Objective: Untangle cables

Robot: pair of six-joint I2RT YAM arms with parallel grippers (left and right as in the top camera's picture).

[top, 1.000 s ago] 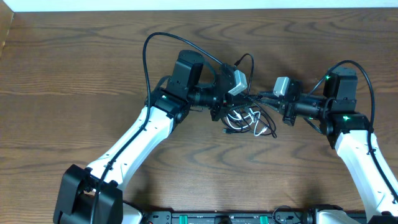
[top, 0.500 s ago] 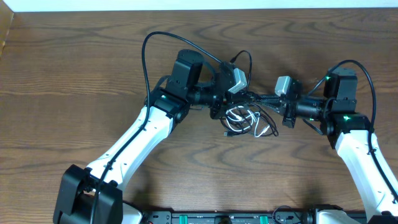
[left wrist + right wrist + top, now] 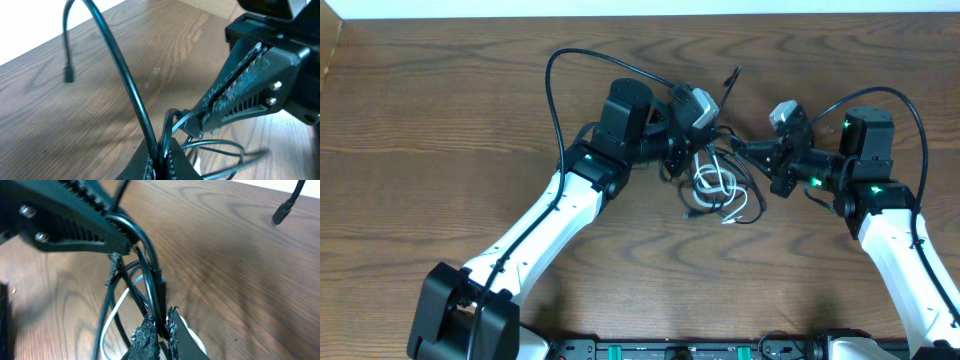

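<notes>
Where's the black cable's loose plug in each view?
Overhead: plug top centre, above the cable tangle.
Left wrist: plug upper left.
Right wrist: plug top right.
Shared landmark: cable tangle, bottom centre in both wrist views.

We see a brown wooden table (image 3: 440, 100) streaked with darker wavy grain, thin black flexible cords (image 3: 118, 60) alongside one short white flexible cord (image 3: 718, 185), and white plastic-shelled robot arms (image 3: 545, 225) with black joints, pale grey wrist camera boxes (image 3: 700, 105) and small glowing green lights (image 3: 847, 125).
</notes>
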